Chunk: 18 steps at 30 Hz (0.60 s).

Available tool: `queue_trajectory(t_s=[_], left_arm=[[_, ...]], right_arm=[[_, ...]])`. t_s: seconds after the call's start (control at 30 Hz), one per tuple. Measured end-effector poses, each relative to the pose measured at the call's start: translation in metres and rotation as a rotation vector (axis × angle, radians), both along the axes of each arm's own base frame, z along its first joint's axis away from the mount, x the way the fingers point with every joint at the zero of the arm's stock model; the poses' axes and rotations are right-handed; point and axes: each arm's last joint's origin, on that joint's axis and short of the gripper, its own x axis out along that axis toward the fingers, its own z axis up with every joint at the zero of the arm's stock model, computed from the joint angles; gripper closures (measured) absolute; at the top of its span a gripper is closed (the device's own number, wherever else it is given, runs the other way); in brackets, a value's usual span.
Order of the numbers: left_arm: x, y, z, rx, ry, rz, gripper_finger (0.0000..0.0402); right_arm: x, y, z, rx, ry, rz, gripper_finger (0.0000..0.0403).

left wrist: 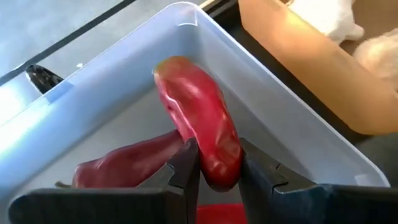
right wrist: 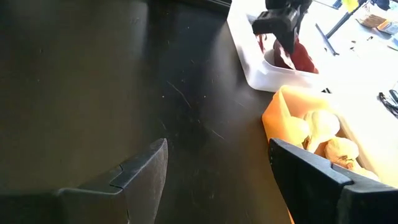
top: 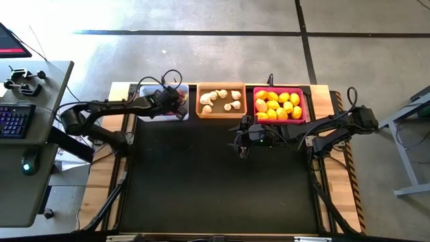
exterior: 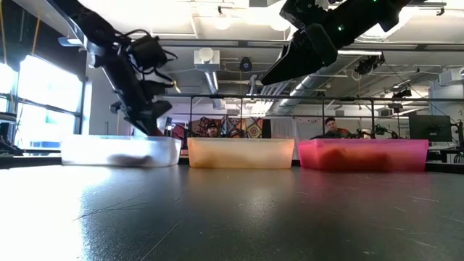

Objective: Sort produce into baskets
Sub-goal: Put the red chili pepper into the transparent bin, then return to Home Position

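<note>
Three baskets stand in a row at the table's far edge: white [top: 163,113], orange [top: 220,111] holding garlic bulbs [top: 222,99], and pink [top: 304,114] full of lemons [top: 278,105]. My left gripper [left wrist: 217,152] hangs over the white basket [left wrist: 261,93], shut on a dark red chili pepper [left wrist: 196,112]. Another chili [left wrist: 124,165] lies on that basket's floor. My right gripper [top: 242,146] stands open over the black mat in front of the orange and pink baskets, with nothing between its fingers [right wrist: 149,168]. My left gripper pinches the chili's near end [left wrist: 219,169] between its two fingers, which lie across it. The fingers slant down from the table's left. The chili sticks out ahead of them, its far end [left wrist: 177,68] over the basket's floor, clear of the chili lying below.
The black mat [top: 215,188] covers the table in front of the baskets. A desk with a keyboard [top: 15,121] and a mouse stands off the table's left. In the low view, people sit in the room behind the baskets [exterior: 330,125].
</note>
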Motion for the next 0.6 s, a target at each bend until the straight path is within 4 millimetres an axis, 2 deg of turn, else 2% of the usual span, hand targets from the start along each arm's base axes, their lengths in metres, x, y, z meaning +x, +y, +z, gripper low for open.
queue_trajectory(t_s=[0.13,0.27,0.6], left_arm=[[0.003,0.006,-0.007,-0.006,0.012,-0.029,0.0314],[0.005,0.007,-0.007,-0.001,0.008,-0.064,0.0281],[0.006,-0.005,0.013,0.081,-0.014,-0.165,0.0203]], right_arm=[[0.000,0.000,0.000,0.013,-0.002,-0.008,0.0132],[0.000,0.000,0.000,0.014,-0.002,-0.009,0.0132],[0.000,0.000,0.000,0.031,-0.007,-0.019,0.0132]])
